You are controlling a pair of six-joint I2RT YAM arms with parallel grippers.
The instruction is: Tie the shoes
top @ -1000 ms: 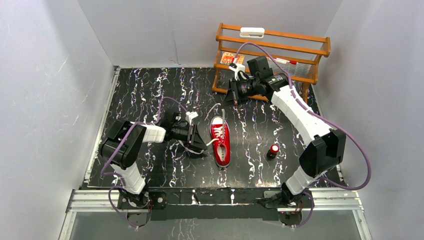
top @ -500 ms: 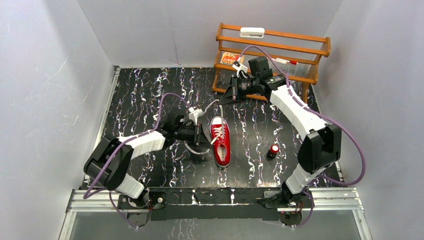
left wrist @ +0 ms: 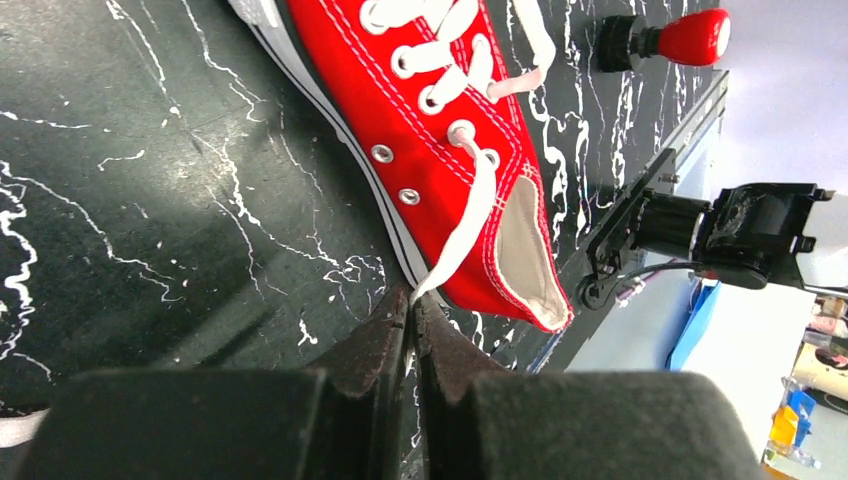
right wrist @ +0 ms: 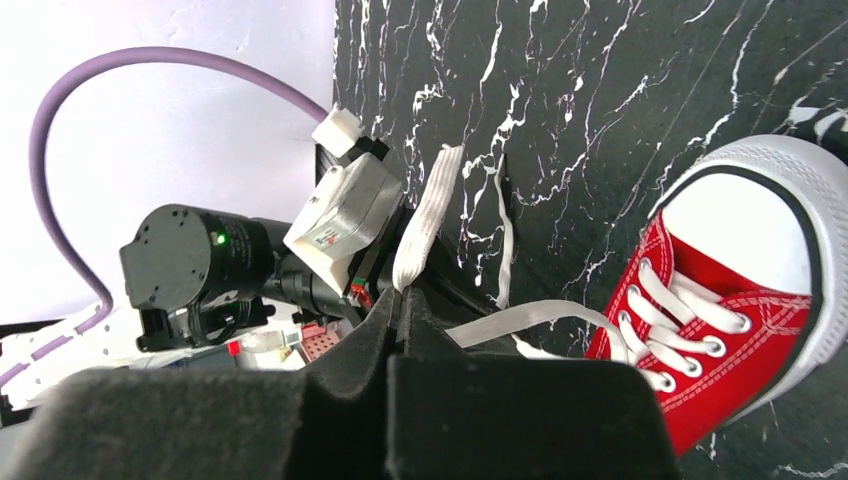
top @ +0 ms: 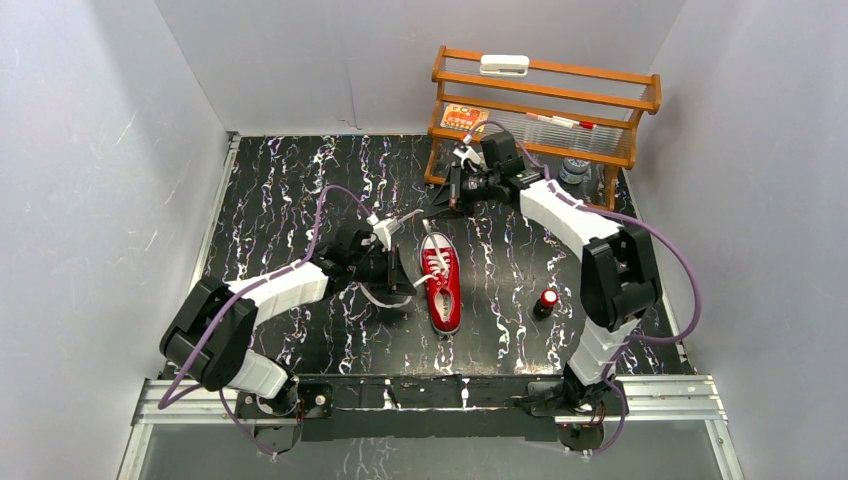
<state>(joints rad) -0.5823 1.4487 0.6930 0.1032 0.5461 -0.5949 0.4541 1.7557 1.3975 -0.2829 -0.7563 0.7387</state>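
The red sneaker (top: 441,285) lies in the middle of the black marbled table, its white toe cap pointing away from the arm bases. My left gripper (top: 407,277) is at the shoe's left side, shut on a white lace end (left wrist: 455,235) that runs from a top eyelet of the shoe (left wrist: 430,130). My right gripper (top: 434,208) is just beyond the toe, shut on the other white lace (right wrist: 425,215), which stands up from its fingertips. The shoe's toe (right wrist: 745,230) shows at the right of that view.
A small red-and-black cylinder (top: 547,300) stands right of the shoe; it also shows in the left wrist view (left wrist: 665,38). A wooden rack (top: 545,100) with small items stands at the back right. Grey walls enclose the table on three sides.
My left gripper has turned but stayed about where it was at the shoe's left side. My right gripper has moved left and nearer, down toward the toe, with its lace.
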